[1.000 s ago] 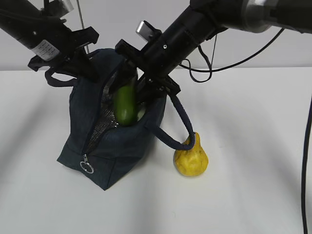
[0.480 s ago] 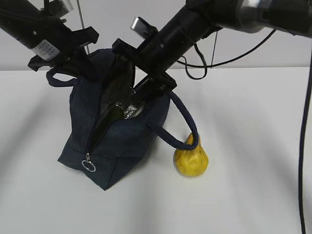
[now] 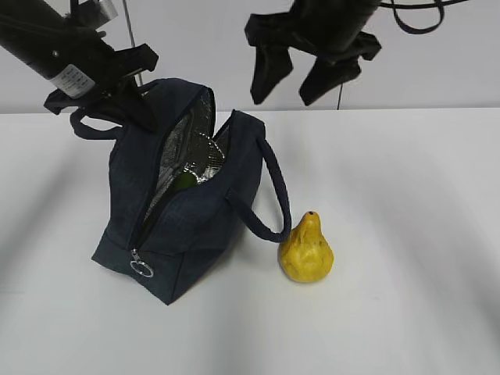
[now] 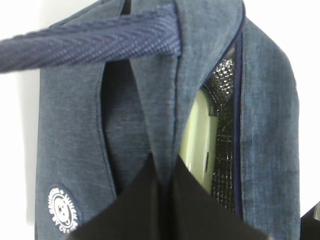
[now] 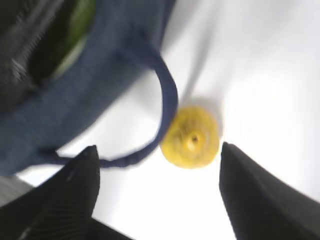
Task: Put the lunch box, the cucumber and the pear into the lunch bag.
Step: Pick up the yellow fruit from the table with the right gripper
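The dark navy lunch bag (image 3: 187, 219) stands open on the white table, silver lining showing. My left gripper (image 3: 139, 109) is shut on the bag's far rim fabric (image 4: 165, 125) beside a handle and holds the mouth open. The cucumber (image 3: 185, 181) lies inside the bag, only a green patch showing. The pale green lid of the lunch box (image 4: 197, 140) shows inside against the foil. The yellow pear (image 3: 305, 250) stands upright on the table just right of the bag, touching its loose handle (image 3: 269, 195). My right gripper (image 3: 285, 98) hangs open and empty beside the bag; the pear (image 5: 190, 136) lies below it.
A metal ring zipper pull (image 3: 141, 268) hangs at the bag's near corner. A round white logo (image 4: 62, 210) sits on the bag's side. Bare white table (image 3: 406, 234) stretches right of the pear and in front.
My right gripper let go of the cucumber, which slid down into the bag, then rose out of the bag's mouth, open. The near handle dropped back. My left gripper has stayed put.
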`<state>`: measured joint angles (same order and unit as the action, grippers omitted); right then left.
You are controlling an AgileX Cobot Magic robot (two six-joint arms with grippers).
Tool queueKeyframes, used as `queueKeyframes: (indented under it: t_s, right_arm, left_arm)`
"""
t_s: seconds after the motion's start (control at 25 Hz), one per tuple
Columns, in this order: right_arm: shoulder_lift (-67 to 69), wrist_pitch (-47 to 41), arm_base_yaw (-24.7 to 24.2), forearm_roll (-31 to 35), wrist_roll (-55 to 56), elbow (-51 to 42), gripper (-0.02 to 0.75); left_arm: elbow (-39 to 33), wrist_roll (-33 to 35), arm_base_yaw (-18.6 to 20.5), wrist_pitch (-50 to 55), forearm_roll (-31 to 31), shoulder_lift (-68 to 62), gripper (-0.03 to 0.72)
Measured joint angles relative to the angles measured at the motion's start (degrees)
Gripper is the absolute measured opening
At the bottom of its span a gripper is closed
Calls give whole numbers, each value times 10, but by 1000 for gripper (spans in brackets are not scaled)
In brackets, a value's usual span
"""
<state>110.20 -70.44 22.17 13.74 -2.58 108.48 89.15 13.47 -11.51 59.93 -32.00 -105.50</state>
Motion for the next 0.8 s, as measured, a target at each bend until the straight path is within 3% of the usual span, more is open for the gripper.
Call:
queueKeyframes:
  t_s: [0.44,0.8]
  right_arm:
    - [-88,-2,0,-28,-21,-248,547]
    - [-88,78,0,-28,-26,-305,547]
  left_arm:
    - [0,0,0,2,0,0,0]
    - [0,0,0,7,0,0,0]
